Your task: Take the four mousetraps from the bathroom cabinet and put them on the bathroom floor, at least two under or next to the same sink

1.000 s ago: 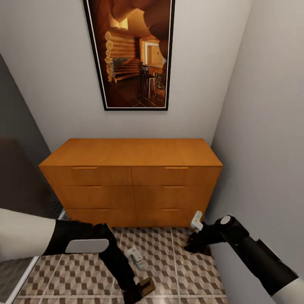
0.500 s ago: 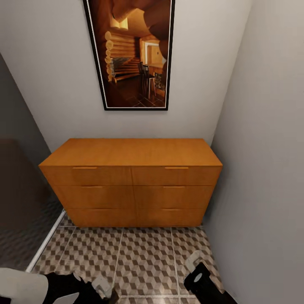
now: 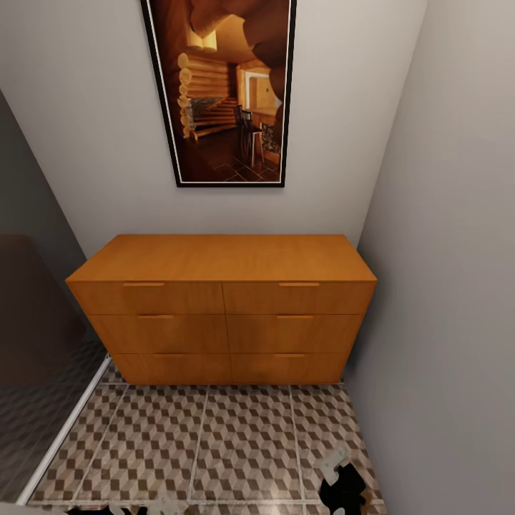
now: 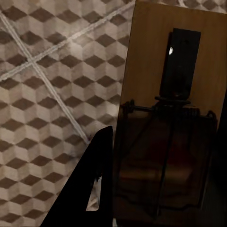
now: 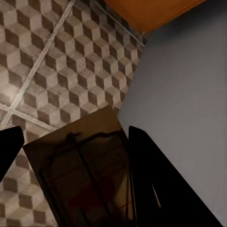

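Low, wide orange-brown wooden cabinet (image 3: 223, 307) against the grey wall, all drawers closed, slim handles; framed picture of a log-cabin interior (image 3: 227, 89) above it — no writing legible anywhere. Cube-patterned brown, beige and white tiled bathroom floor (image 3: 236, 443) in front.

Left tool (image 4: 156, 189): clenched around a dark brown rectangular wooden mousetrap (image 4: 175, 104), spring and metal bar visible, held above the tiles.

Right tool (image 5: 75, 161): grasping a second dark wooden mousetrap (image 5: 85, 165) between black fingers (image 5: 156, 184) — beside the grey wall, over the floor.
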Tool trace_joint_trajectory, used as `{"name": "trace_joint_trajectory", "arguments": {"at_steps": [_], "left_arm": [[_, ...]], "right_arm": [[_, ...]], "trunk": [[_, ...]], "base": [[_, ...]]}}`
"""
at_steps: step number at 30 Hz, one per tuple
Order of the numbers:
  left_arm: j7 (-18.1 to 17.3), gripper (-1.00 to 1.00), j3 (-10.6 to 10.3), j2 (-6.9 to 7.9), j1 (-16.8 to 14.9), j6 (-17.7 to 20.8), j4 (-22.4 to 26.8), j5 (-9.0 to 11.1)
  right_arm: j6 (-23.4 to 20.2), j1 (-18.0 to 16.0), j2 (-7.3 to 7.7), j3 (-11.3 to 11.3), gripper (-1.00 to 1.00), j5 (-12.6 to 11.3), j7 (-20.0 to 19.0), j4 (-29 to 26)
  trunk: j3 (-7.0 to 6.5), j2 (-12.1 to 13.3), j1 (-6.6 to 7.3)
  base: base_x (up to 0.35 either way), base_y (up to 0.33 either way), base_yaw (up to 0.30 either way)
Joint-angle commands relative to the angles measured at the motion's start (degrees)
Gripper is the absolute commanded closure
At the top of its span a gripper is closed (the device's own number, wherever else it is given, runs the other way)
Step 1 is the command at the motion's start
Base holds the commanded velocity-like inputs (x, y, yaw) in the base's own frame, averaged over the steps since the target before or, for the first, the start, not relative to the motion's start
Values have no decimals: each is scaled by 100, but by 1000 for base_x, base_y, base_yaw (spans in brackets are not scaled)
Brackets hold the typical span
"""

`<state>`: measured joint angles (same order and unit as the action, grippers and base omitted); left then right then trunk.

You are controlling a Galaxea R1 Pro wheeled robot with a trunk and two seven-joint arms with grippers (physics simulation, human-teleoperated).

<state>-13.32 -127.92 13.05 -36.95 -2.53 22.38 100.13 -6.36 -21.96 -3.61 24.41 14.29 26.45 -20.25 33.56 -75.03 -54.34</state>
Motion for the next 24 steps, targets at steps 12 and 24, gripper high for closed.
{"name": "trace_joint_trajectory", "arguments": {"at_steps": [12,24], "left_arm": [[-72,100,-41,-13,12,-37,230,101],[-71,100,-36,-3,12,-37,239,107]], "right_arm": [[-6,6,-23,54,100,65,27,127],[140,7,-28,46,100,49,36,131]], "trunk": [[5,-3,0],[5,-3,0]], "base": [[0,0,0],[0,0,185]]}}
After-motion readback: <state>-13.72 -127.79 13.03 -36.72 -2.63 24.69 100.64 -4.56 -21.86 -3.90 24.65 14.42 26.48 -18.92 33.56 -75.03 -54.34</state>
